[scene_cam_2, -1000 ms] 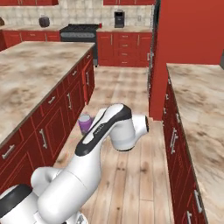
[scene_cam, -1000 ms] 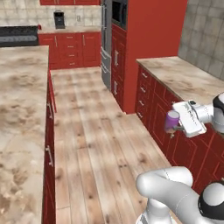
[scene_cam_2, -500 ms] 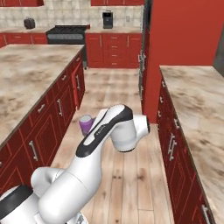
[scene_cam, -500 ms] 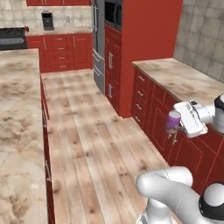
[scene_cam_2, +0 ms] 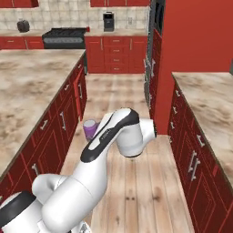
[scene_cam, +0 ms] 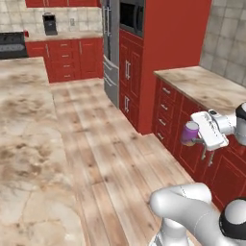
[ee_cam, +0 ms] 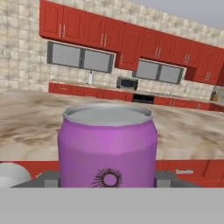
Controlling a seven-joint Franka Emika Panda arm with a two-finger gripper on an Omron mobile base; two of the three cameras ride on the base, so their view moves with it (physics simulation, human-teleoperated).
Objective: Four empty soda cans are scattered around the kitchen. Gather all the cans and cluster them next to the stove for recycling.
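Note:
A purple soda can (scene_cam: 190,133) with a silvery top hangs upright above the wooden floor, and my gripper (scene_cam: 193,140) is shut on it from the right. In the right base view the same can (scene_cam_2: 90,129) peeks out left of my arm's forearm. The hand view has the can (ee_cam: 108,146) close up, standing between the grey fingers (ee_cam: 47,178). The stove (scene_cam: 11,45) stands far back on the left, and from the other side the black stove (scene_cam_2: 65,36) sits against the rear wall.
A long marbled island counter (scene_cam: 24,120) runs along the left. Another counter (scene_cam: 202,84) on red cabinets is at the right. A tall red unit with fridge and built-in oven (scene_cam: 129,48) stands ahead. Wooden floor (scene_cam: 101,144) lies between them.
The whole scene has shifted in both base views as the base moved; the tall red unit and right counter look nearer. The can stays in my gripper at the same spot.

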